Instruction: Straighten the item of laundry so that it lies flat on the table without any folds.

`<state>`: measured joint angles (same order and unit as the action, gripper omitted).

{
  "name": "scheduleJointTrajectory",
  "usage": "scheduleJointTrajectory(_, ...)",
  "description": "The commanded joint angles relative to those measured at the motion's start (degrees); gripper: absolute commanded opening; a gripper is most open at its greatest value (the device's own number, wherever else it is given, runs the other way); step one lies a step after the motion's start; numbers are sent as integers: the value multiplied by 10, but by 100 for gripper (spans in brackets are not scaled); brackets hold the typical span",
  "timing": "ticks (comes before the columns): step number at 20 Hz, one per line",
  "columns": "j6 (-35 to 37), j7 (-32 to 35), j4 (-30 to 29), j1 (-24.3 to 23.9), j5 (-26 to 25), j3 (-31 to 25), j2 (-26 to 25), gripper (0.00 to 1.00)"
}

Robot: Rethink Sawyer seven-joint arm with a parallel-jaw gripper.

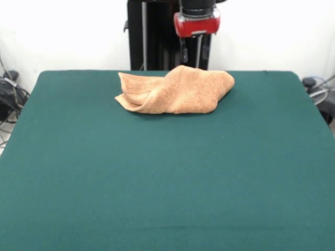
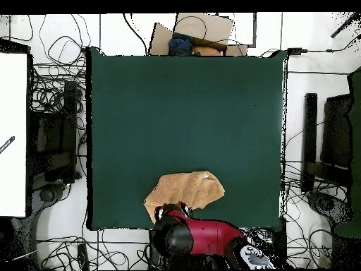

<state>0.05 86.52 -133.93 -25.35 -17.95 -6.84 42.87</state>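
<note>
Orange-tan terry cloth forms the only load on the table (image 1: pixel 167 172): the towel (image 1: pixel 175 90) lies bunched at the edge nearest the robot pedestal (image 1: pixel 152 31), with the rest of the green top well apart from it. Judged from its shape, the task is barely begun: one layer is folded over another, a ridge rises near the middle, and no edge lies fully spread; unfolding and smoothing remain. The gripper (image 1: pixel 191 52) hangs just behind and above the towel, its two fingers parted and holding nothing. The front view shows the height of the folds and the gap between the fingers. The overhead view shows the towel's outline (image 2: pixel 185 192), a small white label at its edge away from the pedestal, and the arm (image 2: pixel 194 236) covering the gripper.
</note>
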Motion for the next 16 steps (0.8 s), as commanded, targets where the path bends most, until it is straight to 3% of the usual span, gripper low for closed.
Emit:
scheduleJointTrajectory(1, -72, 114, 9, 20, -16, 38, -64, 100)
scheduleJointTrajectory(16, -156, 98, 55, 12, -24, 42, -163, 100)
